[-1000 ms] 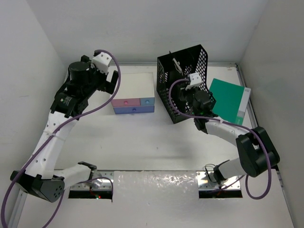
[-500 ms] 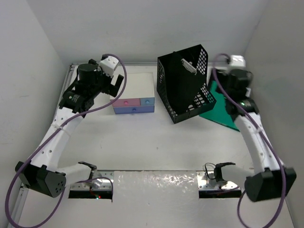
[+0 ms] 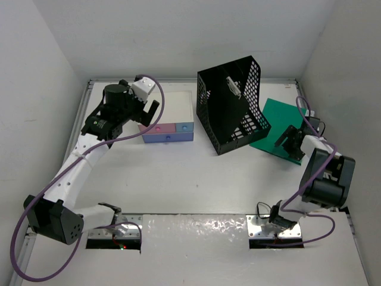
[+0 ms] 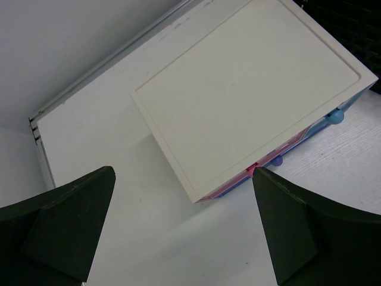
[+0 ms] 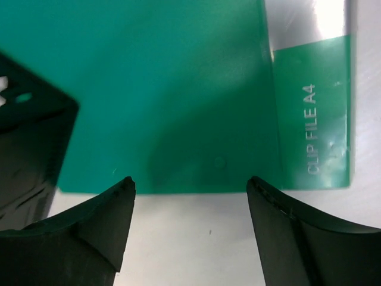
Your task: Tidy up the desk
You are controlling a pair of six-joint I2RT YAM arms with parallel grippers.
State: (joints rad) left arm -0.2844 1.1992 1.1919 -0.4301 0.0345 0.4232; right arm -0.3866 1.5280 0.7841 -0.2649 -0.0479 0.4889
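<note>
The white desk (image 3: 196, 179) carries a small cream-topped drawer box (image 3: 168, 122) with pink and blue drawers, a black mesh file holder (image 3: 232, 104) and a green clip file (image 3: 280, 128). My left gripper (image 3: 149, 116) hovers open over the box's near left corner (image 4: 196, 190), nothing between its fingers. My right gripper (image 3: 284, 139) is low at the file's near edge, open and empty. In the right wrist view the gripper (image 5: 190, 180) straddles that edge of the green file (image 5: 166, 89), with bare desk (image 5: 190, 238) under it.
A white object (image 3: 233, 85) lies inside the black holder, whose corner (image 5: 30, 131) stands just left of my right fingers. The holder rests over the file's left edge. Walls close in the back and both sides; the desk's rail (image 4: 37, 128) runs behind the box.
My right arm left the black holder, swung right and came down at the green file's near edge, its jaws now open. My left gripper shifted slightly right toward the drawer box.
</note>
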